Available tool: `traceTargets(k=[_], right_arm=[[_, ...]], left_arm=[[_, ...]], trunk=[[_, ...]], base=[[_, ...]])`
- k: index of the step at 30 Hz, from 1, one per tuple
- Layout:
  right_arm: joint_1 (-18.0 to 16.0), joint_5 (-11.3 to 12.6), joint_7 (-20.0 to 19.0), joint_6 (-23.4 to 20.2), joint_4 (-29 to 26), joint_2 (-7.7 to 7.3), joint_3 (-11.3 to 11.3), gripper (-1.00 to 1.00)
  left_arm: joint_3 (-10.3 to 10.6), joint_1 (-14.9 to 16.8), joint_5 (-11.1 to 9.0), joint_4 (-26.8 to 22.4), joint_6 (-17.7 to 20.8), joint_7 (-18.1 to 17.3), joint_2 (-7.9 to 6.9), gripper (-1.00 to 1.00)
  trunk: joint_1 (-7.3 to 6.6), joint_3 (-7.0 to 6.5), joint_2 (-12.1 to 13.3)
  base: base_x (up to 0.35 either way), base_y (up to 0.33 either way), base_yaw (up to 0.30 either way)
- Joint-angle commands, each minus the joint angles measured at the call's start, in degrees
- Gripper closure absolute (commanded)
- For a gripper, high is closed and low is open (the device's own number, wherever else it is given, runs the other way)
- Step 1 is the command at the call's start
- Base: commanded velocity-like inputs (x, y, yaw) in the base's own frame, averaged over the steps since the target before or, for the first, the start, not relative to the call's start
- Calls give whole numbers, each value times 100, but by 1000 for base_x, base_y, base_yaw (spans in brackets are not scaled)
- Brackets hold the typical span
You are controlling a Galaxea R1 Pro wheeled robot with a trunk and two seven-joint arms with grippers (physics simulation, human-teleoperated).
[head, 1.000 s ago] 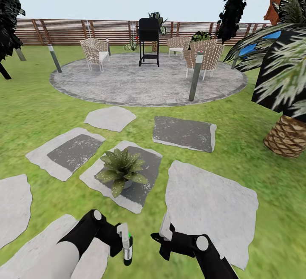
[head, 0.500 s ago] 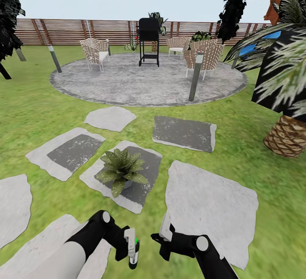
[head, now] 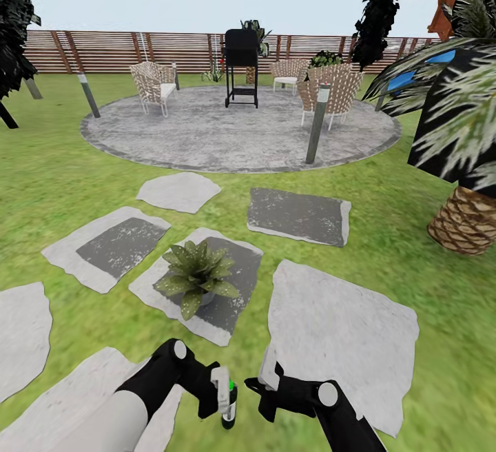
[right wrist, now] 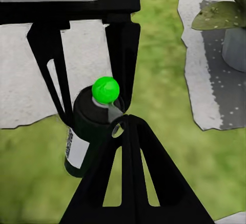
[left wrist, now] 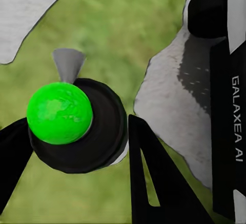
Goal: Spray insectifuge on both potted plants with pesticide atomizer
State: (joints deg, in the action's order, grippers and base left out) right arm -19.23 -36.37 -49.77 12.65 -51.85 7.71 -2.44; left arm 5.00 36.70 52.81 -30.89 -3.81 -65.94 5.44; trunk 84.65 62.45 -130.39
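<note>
The left gripper (head: 219, 397) is pinching the spray bottle (head: 227, 405) upright, green cap on top, right beside the right gripper (head: 260, 390), whose fingers are closed together with nothing between them. The plant (head: 196, 271) is standing on a stepping stone (head: 231, 293) just ahead of both grippers. The bottle is in hand, so spraying looks like the step underway; next, the nozzle needs aiming forward over the leaves.
</note>
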Motion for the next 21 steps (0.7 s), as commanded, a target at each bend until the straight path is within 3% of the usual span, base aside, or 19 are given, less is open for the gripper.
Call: traceTargets(k=[1,7,21], right_arm=[[-2,-54,-6,36,-8,3,7,100],[-2,-54,-6,36,-12,3,7,100],[-2,-54,-6,36,-18,3,7,100]], left_arm=[[-14,-2,35,-59,-41,-8,7,100],[5,-8,-324,-117,-62,-15,18,100],[22,-35,-368,-110,-68,-24,51,100]], trunk=[[-1,5,-2],[-1,5,-2],[-1,5,-2]], base=[[0,0,0],[0,0,0],[0,0,0]])
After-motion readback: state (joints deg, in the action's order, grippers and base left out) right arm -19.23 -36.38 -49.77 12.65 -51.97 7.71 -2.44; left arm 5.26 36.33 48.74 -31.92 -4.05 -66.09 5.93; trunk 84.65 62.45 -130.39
